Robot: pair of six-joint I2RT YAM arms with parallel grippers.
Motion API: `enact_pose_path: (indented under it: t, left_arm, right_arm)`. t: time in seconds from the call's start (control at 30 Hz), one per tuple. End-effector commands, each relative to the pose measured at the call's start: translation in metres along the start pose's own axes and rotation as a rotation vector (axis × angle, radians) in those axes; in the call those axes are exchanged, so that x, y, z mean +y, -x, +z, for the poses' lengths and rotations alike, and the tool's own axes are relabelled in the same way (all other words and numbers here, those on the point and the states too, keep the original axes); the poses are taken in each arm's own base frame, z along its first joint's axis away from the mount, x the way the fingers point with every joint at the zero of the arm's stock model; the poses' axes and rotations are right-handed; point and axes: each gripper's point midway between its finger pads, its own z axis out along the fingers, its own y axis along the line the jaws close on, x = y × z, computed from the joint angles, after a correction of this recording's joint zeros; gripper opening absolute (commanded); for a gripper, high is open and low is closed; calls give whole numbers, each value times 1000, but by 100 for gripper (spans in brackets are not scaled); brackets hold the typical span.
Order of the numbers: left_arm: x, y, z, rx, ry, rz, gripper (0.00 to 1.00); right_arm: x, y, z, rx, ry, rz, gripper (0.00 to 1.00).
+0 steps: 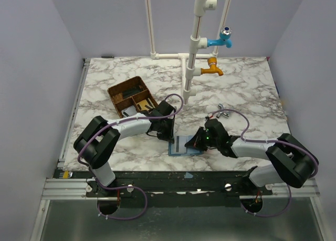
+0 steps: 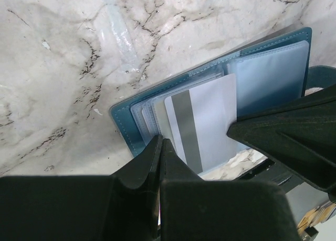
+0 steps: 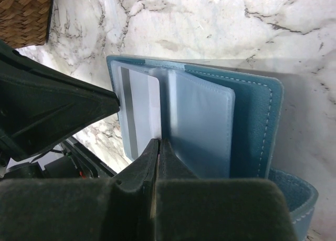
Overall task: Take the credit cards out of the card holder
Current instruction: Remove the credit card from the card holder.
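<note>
My right pincer [image 3: 157, 145] and left pincer [image 2: 160, 145] are pinched closed; the card [image 3: 144, 102] runs lengthwise up the frame from the right one's tips.

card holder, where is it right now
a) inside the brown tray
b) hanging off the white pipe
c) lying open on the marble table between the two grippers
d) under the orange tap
c: the card holder lies open on the marble table, with the left gripper and the right gripper at either end of it, well clear of the brown tray.
</note>
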Motion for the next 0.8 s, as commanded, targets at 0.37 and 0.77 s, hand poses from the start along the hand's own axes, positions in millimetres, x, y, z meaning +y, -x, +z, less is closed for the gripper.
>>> enact_pose_path:
  t: [0.37, 0.77]
  left_arm:
    - [27, -10, 9, 39, 87, -2, 0]
    - [26, -10, 8, 35, 84, 0, 0]
  right_arm:
    - [-29, 8, -12, -68, -130, -30, 1]
    - [-33, 12, -23, -99, -160, -47, 1]
